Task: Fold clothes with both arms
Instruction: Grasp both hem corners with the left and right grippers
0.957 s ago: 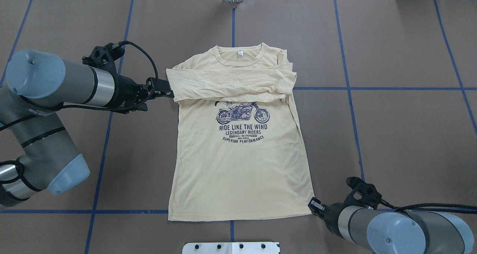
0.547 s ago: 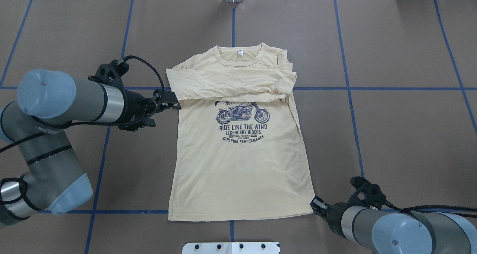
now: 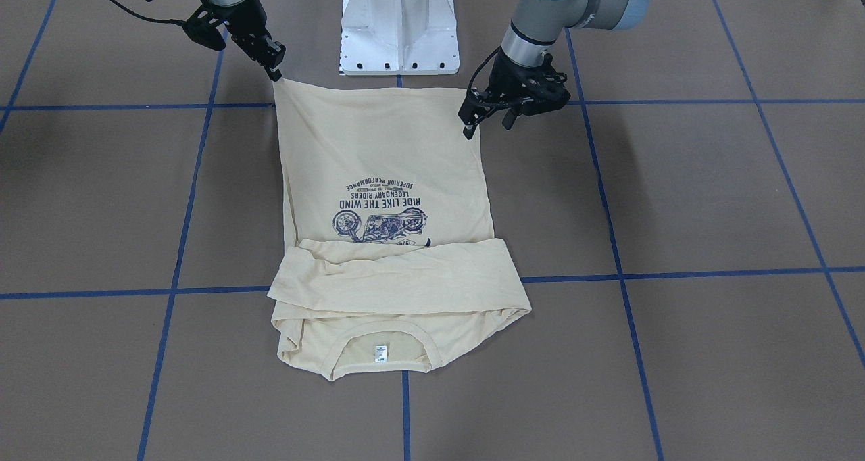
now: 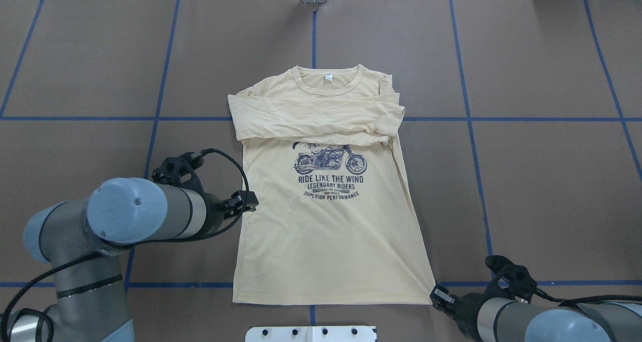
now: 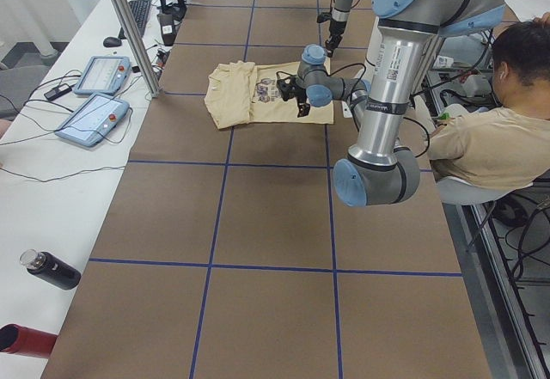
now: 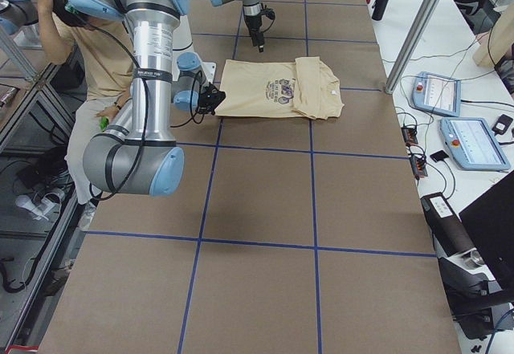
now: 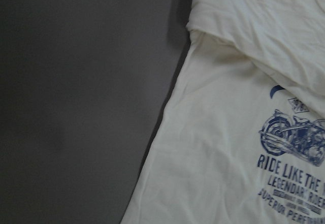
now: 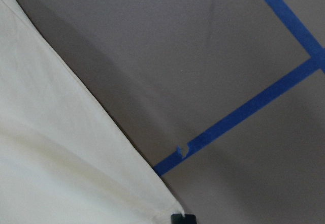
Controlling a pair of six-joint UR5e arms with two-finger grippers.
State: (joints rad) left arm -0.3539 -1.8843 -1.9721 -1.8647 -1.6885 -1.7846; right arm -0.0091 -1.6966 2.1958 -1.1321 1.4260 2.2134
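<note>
The cream-yellow long-sleeved T-shirt (image 4: 331,231) lies flat and print-up on the brown table, neck away from me, both sleeves folded across the chest. It also shows in the front view (image 3: 385,150). My left gripper (image 4: 249,201) hangs at the shirt's left edge, about halfway down, and looks open and empty (image 3: 467,124). The left wrist view shows that edge and the print (image 7: 244,148). My right gripper (image 4: 435,296) sits at the hem's right corner, shut on it (image 3: 274,69). In the right wrist view the shirt's right edge runs to a black fingertip (image 8: 183,218).
The white pedestal base (image 3: 400,21) stands just behind the hem. Blue tape lines (image 4: 471,119) grid the table. A seated person (image 5: 490,130) is behind the robot. Two control tablets (image 5: 94,95) and a metal post (image 5: 129,31) stand past the far edge.
My left gripper has left the folded sleeve and moved down the shirt's left edge toward the hem. My right gripper moved slightly back and right, and the whole shirt shifted with it.
</note>
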